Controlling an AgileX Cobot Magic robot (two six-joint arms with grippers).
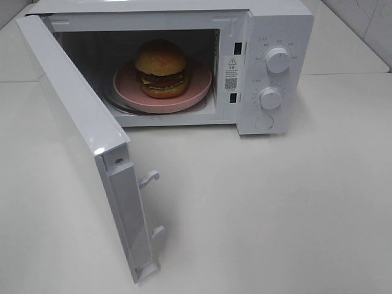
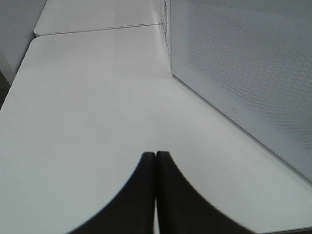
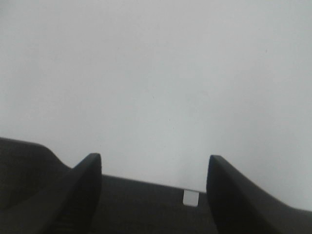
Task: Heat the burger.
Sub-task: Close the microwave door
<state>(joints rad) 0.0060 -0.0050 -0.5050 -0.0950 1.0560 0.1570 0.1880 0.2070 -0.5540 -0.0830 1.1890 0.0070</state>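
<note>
No word or number can be read anywhere. The only printed label is a small white rectangular sticker (image 1: 231,73) on the white box-shaped microwave oven (image 1: 275,24), on the narrow front strip between the open cavity and the control panel, about midway up the strip. It carries a black warning triangle (image 1: 232,62) at its top edge, a few lines of print too fine to read, and a black square QR code (image 1: 230,83) at its lower edge. On the panel at the right edge of the front, faint scale marks ring the upper white round knob (image 1: 278,60) and the lower white round knob (image 1: 270,98); these are illegible.
</note>
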